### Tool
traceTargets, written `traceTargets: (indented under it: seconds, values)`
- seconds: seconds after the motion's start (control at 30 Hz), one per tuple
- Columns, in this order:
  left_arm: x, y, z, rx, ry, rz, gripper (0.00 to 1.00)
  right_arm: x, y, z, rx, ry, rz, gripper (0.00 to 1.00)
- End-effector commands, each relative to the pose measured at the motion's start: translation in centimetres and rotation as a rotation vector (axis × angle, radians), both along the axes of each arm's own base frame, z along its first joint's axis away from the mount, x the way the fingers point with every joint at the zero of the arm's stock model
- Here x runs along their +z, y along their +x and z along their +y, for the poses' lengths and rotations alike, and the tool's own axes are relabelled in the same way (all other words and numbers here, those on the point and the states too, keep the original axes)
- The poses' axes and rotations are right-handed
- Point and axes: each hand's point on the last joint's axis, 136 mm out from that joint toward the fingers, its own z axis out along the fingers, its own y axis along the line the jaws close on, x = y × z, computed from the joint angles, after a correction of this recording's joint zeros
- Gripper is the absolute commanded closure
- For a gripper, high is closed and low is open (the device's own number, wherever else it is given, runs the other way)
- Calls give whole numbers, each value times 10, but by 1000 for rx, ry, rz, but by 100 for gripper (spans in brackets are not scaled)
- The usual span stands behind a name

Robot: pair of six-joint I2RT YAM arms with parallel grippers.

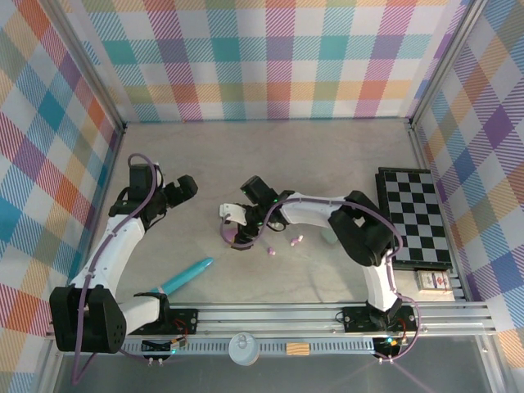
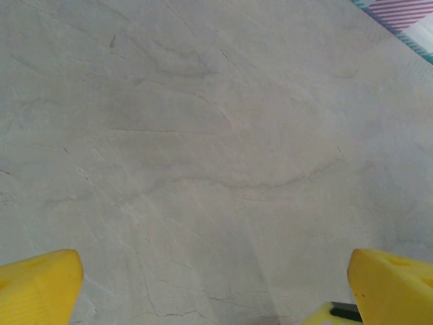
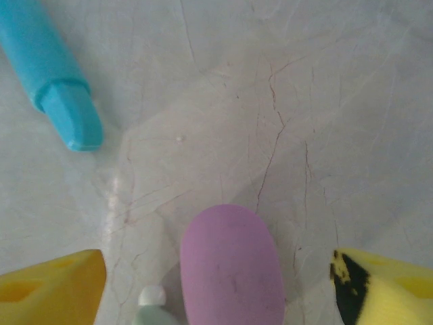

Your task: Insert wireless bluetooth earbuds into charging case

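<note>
Left pincer (image 2: 216, 288) wide above the bench (image 2: 203, 135); right pincer (image 3: 220, 284) wide, straddling the purple case (image 3: 231, 261) without contact.

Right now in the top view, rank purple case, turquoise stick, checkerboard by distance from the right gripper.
1. purple case: under the right gripper, between its open fingers.
2. turquoise stick: to its left, nearer the arm bases.
3. checkerboard: far off on the right side.
</note>
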Motion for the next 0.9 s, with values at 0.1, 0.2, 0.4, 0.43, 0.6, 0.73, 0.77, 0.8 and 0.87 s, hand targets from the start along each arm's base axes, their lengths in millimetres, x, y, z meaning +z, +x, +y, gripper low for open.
traceTargets:
  seconds: [0.1, 0.2, 0.4, 0.43, 0.6, 0.73, 0.77, 0.8, 0.87]
  values:
    - [-4, -6, 4, 22, -18, -13, 0, -27, 3, -3, 15, -92, -19, 28]
    - [-2, -4, 2, 18, -28, -27, 0, -31, 7, -3, 7, -109, -24, 33]
    - [-2, -3, 0, 7, -30, -23, 0, -33, 9, -1, 13, -118, -24, 43]
    - [-2, -4, 1, 6, -29, -21, 0, -33, 9, -1, 14, -118, -23, 45]
    - [-1, -5, 0, 3, -28, -21, 0, -28, 4, -3, 28, -113, -12, 39]
    - [0, -4, -1, 1, -36, -27, 0, -28, 2, -7, 29, -124, -5, 41]
    - [0, -3, -1, 1, -39, -28, 0, -28, 2, -8, 28, -123, -5, 41]
    - [0, -3, -2, -1, -42, -27, 0, -29, 3, -9, 24, -125, -4, 42]
    - [0, -2, -3, -3, -46, -28, 0, -29, 4, -12, 17, -127, -2, 44]
